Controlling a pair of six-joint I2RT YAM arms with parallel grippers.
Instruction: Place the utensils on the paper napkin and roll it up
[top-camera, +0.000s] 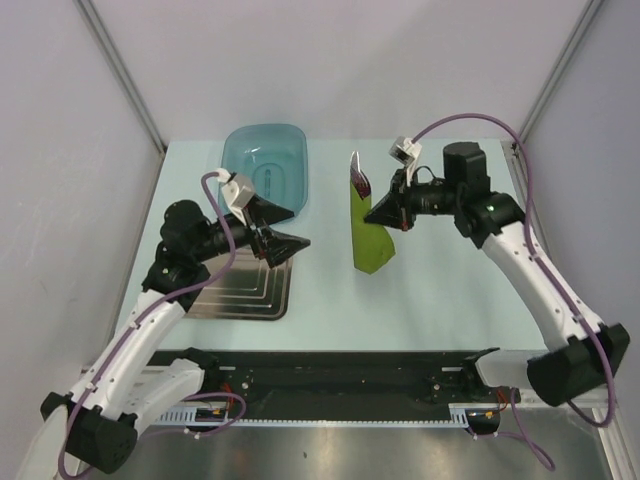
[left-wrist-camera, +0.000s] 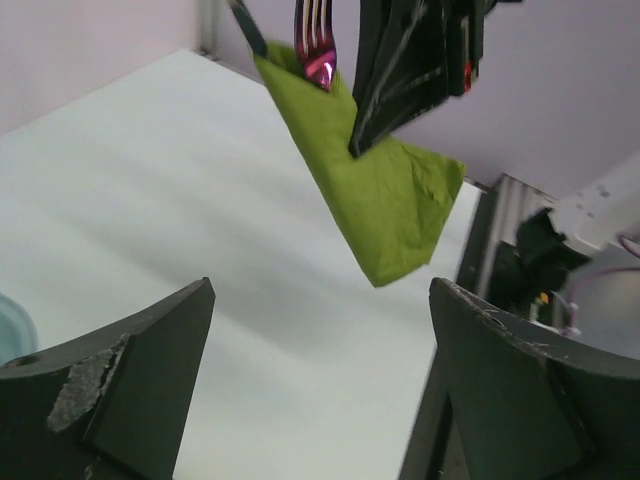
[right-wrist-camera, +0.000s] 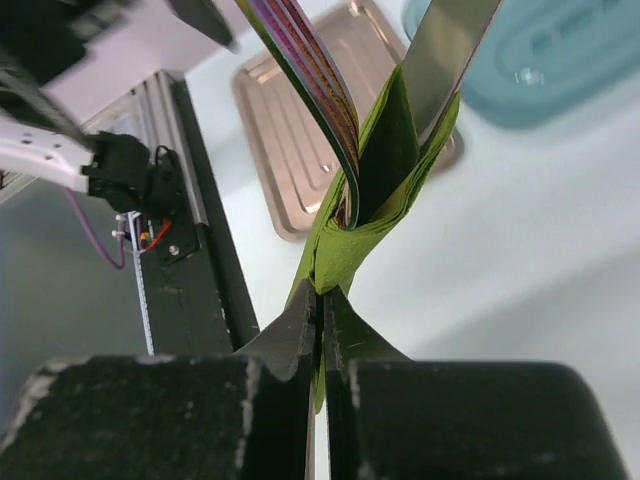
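Right gripper (right-wrist-camera: 322, 300) pinching shut on folded paper napkin (right-wrist-camera: 345, 250) near its middle edge. Left gripper (top-camera: 283, 230) standing wide apart, holding nothing, hovering over steel tray (top-camera: 245, 290).

Utensils (top-camera: 358, 178) sitting inside napkin fold, lower parts hidden, count hard telling; tips getting cut off in both wrist views. Not telling whether napkin is touching table (top-camera: 430, 290).

Teal basin (top-camera: 265, 150) lying beyond tray, near rim partly hidden by left gripper.

Napkin bundle running near-to-far, utensil ends poking out far end, pointing away from arm bases.
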